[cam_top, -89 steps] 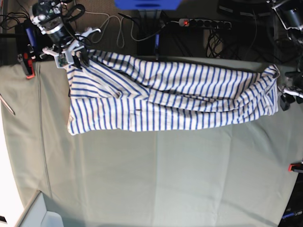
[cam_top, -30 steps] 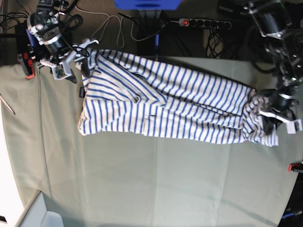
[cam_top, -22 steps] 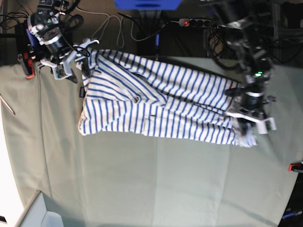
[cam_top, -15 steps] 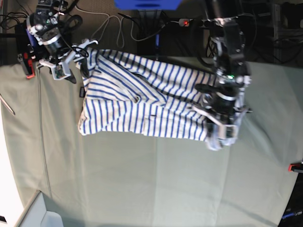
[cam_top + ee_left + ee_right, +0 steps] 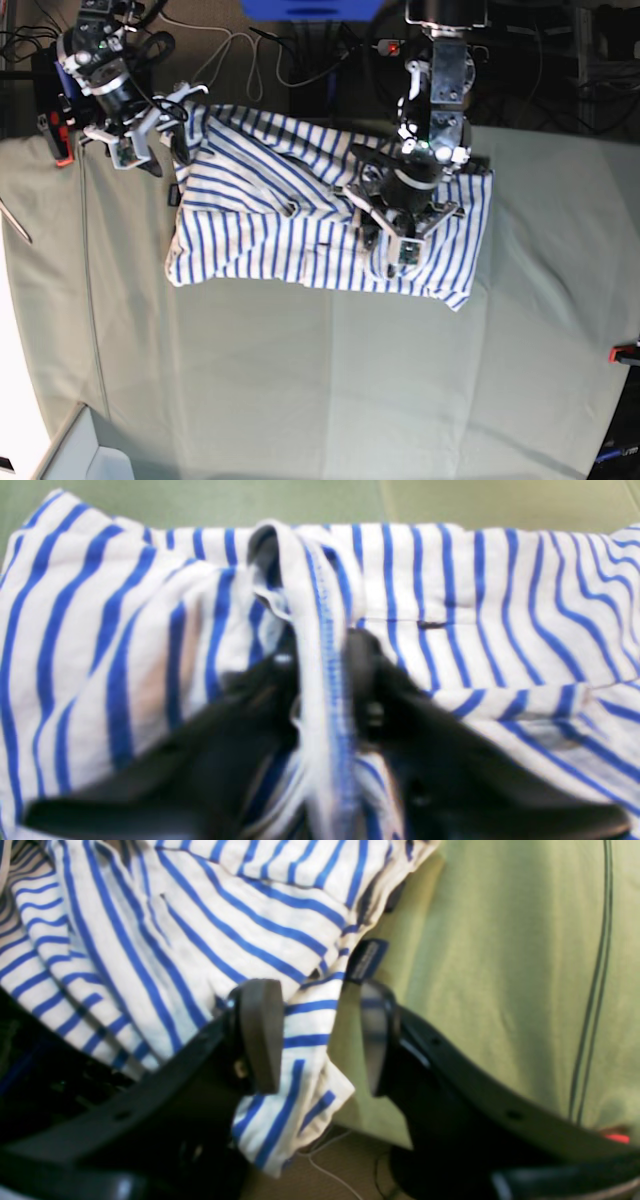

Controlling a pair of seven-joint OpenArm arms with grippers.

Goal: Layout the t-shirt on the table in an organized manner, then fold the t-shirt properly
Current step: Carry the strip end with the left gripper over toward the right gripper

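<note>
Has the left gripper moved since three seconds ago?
Yes. The left gripper has carried the t-shirt hem from the table's right edge toward the middle.

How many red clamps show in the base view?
2. Left clamp by the far-left corner; right clamp at the right edge. More may be hidden.

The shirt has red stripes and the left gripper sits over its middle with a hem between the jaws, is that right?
Not quite: the stripes on the shirt are blue, not red, as the base view shows. The rest holds: the left gripper sits over the shirt's middle, and the left wrist view shows a hem between its jaws.
</note>
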